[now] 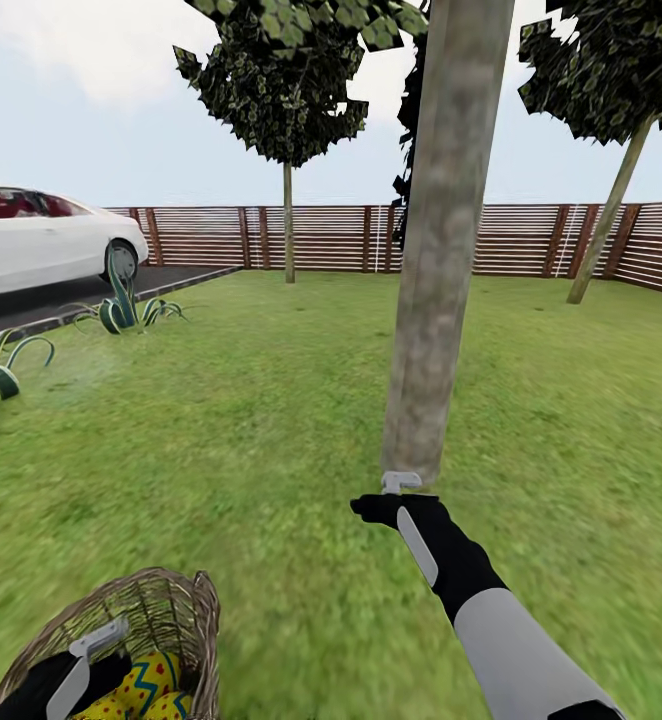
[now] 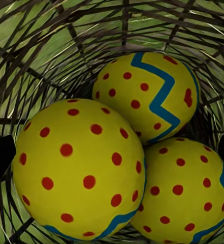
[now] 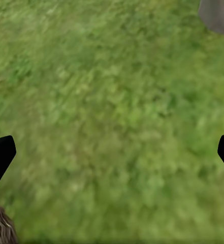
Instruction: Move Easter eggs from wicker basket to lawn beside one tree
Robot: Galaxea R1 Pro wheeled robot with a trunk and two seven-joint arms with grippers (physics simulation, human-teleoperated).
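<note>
The wicker basket (image 1: 171, 600) stands on the lawn (image 1: 271, 450) at the lower left of the head view. Three yellow Easter eggs with red dots and blue zigzags lie together in it (image 2: 78, 168), (image 2: 147, 94), (image 2: 188, 193). My left gripper (image 2: 112, 152) hangs open just above the eggs inside the basket, its black fingertips (image 2: 0, 157) at either side. The thick grey-brown tree (image 1: 436, 300) rises mid-lawn. My right gripper (image 1: 396, 488) is held out low at the trunk's base, open over bare grass (image 3: 112, 122), with the trunk (image 3: 218, 15) at one corner.
A white car (image 1: 41, 235) sits on the dark driveway (image 1: 81, 295) at the left, with spiky plants (image 1: 121, 305) along its edge. A brown slat fence (image 1: 331, 238) closes the back. Thin-trunked trees (image 1: 288, 225), (image 1: 606, 225) stand near it. Open grass lies all around the trunk.
</note>
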